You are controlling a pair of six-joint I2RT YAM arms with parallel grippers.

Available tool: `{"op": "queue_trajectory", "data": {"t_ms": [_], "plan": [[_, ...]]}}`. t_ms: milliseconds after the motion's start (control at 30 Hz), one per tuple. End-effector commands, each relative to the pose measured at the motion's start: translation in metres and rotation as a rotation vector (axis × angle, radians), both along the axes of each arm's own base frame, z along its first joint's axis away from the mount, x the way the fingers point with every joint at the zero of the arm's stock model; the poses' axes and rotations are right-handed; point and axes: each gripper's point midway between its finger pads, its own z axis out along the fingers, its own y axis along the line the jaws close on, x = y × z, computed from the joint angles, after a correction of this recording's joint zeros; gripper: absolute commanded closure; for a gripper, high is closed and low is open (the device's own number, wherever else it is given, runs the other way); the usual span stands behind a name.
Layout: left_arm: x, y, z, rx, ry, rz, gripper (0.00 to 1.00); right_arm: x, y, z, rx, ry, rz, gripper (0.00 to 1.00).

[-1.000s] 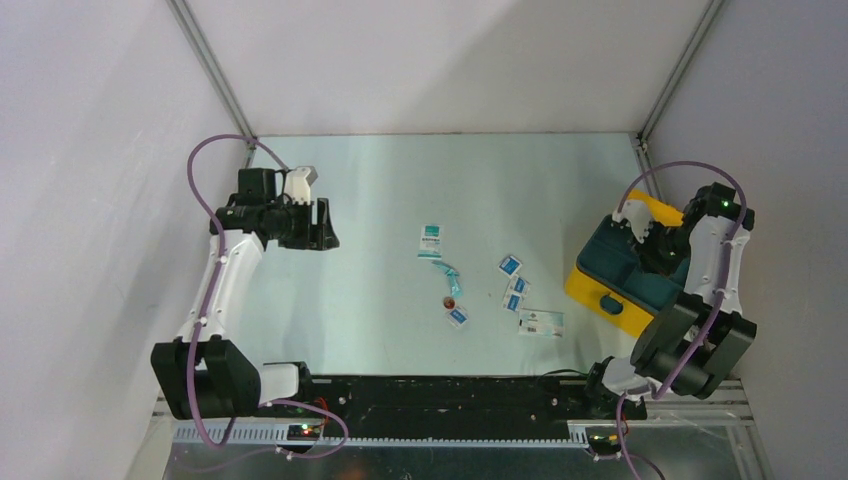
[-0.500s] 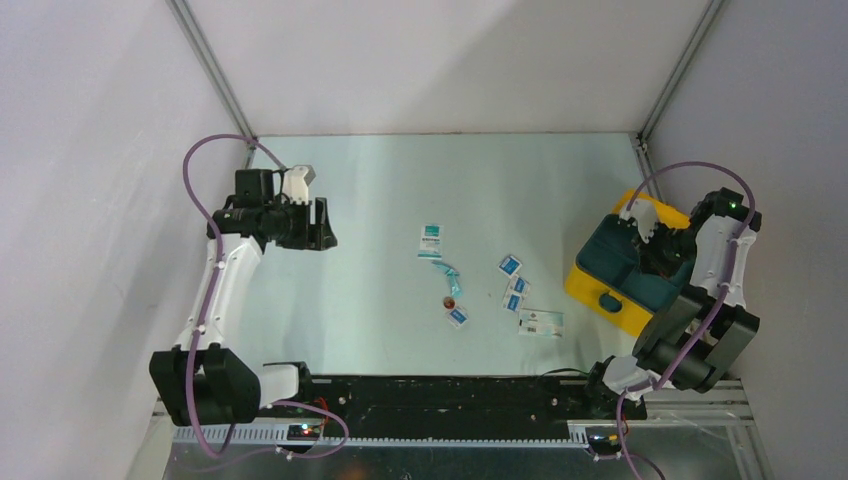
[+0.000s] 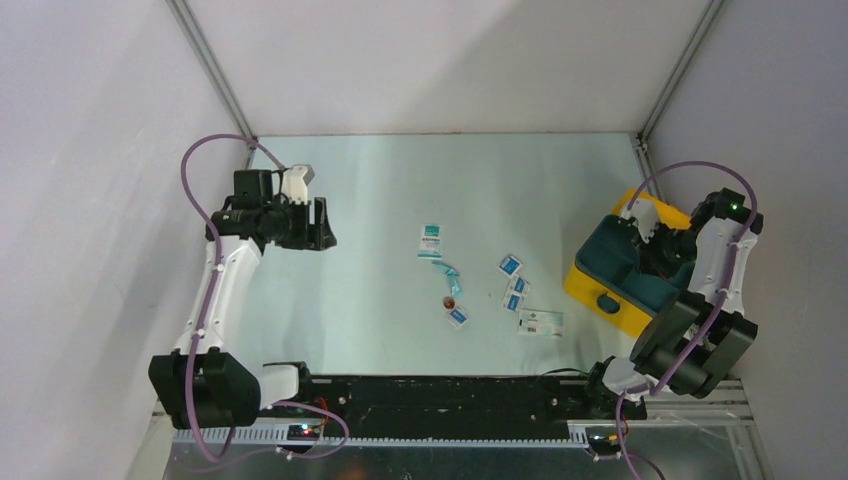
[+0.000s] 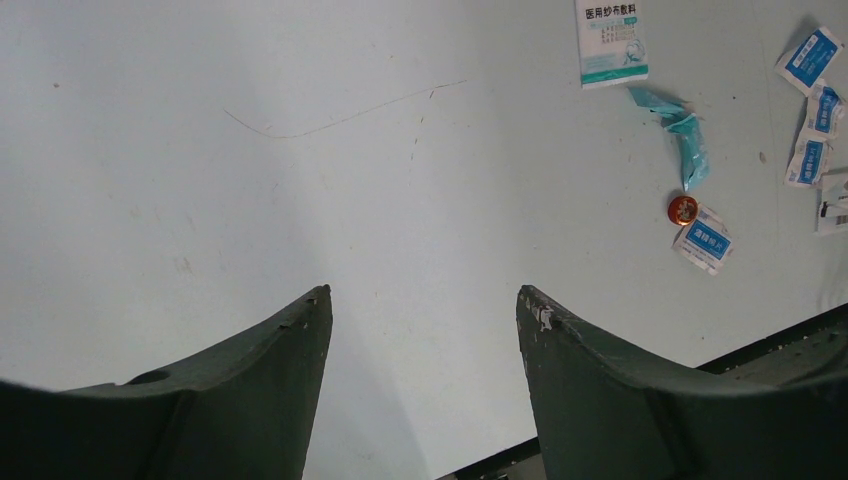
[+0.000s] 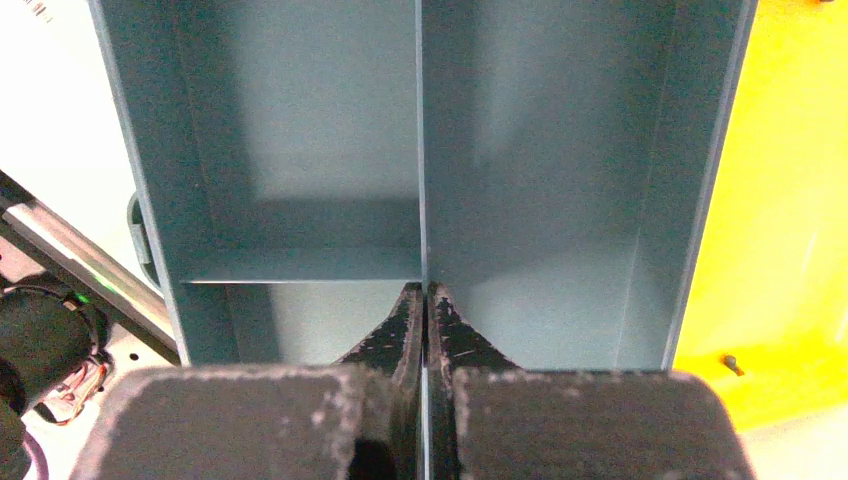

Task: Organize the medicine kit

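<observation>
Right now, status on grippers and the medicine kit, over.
Left gripper open, empty, over table far left. Right gripper shut on teal tray divider in yellow medicine kit. Packets loose mid-table, nothing in the way.

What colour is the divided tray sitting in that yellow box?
The tray is dark teal, clearest in the right wrist view.
</observation>
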Motion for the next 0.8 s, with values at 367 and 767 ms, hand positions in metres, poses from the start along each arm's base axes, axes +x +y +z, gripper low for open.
{"op": "queue_trajectory", "data": {"t_ms": [367,767], "plan": [[0.004,0.000,0.017,0.012,-0.074,-0.020,0.27,0.003,-0.001,-0.016,0.066,0.060,-0.053,1.00],[0.003,-0.001,0.019,0.005,-0.077,-0.021,0.27,0.004,-0.006,-0.022,0.053,0.074,-0.082,0.91]]}}
